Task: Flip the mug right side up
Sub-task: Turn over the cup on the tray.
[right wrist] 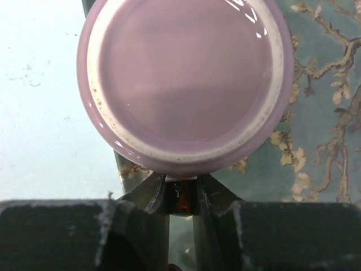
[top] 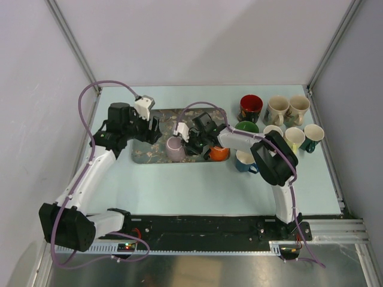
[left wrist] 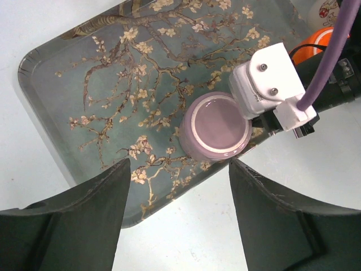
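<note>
Lilac glossy mug [right wrist: 183, 84], round pale-rimmed base upward, on blossom-patterned tray [left wrist: 84, 84].

The lilac mug [left wrist: 217, 127] sits inverted on the tray's [left wrist: 84, 84] edge.

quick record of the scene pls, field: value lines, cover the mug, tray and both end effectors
mug: purple mug, upside down, base facing up
location: on the floral tray, close to its edge
right end effector: closed at the mug's side, apparently on the handle
left end effector: open, above the tray, holding nothing
task state: mug not yet upright
</note>
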